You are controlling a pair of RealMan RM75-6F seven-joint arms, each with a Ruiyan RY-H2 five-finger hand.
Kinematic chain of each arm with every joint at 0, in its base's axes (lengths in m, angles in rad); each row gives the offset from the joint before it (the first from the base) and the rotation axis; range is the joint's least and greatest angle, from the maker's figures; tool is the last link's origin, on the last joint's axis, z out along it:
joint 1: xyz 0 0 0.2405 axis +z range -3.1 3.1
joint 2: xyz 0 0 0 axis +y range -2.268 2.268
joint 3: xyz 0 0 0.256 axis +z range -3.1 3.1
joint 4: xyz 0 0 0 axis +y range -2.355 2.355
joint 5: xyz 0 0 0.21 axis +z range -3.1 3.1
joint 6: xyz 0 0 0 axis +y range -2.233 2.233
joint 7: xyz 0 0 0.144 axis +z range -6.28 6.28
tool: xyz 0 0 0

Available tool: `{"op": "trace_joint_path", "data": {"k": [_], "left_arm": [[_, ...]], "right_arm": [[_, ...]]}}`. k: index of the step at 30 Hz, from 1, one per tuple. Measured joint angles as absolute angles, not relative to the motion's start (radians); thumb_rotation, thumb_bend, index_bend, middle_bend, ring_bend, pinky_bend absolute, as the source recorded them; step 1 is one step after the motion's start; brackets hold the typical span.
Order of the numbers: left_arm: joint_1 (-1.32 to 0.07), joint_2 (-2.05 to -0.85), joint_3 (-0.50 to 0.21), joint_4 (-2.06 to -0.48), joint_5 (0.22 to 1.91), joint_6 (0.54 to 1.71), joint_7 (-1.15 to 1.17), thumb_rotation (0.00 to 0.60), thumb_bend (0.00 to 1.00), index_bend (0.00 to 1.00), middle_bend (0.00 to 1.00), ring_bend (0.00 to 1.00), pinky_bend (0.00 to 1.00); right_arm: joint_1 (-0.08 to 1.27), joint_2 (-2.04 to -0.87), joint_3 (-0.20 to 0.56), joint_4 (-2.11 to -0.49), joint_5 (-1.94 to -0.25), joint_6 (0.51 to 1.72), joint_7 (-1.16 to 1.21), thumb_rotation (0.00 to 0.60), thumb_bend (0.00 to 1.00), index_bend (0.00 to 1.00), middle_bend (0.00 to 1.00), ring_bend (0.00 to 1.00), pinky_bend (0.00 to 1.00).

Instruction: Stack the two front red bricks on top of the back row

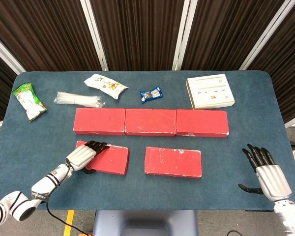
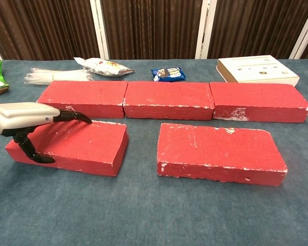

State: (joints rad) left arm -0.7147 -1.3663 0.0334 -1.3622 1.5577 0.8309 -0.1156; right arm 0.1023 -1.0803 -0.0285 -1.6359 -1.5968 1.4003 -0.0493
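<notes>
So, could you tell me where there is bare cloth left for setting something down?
Bare cloth runs along the front edge of the table, before both front bricks, and between the front right brick and the right hand. The back is crowded: the snack bags, the plastic sleeve and the box lie behind the back row.
</notes>
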Motion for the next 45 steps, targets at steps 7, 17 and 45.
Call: {"op": "trace_joint_path", "data": {"k": [7,17,45], "left_arm": [[-0.691,-1.35,0.028,-1.402,1.583,0.933,-0.102,0.6,0.32,0.08,0.74,0.69,0.76],[-0.695,-1.346,-0.084,-1.476,1.442,0.964,0.092,0.6,0.32,0.08,0.75,0.7,0.77],[-1.052,-1.618,-0.283,-1.06,1.022,0.617,0.243,0.6,0.33,0.08,0.73,0.68,0.72]], "right_arm": [[0.1,-1.077,-0.032,-1.636,-1.603,1.405,-0.042,0.562,0.03,0.0,0.0,0.0,0.0],[0.11,-1.071,-0.031,-1.634,-1.595,1.382,-0.029,0.561,0.03,0.0,0.0,0.0,0.0],[0.131,-1.048,-0.005,-1.624,-1.521,1.333,0.034,0.563,0.03,0.0,0.0,0.0,0.0]]}}
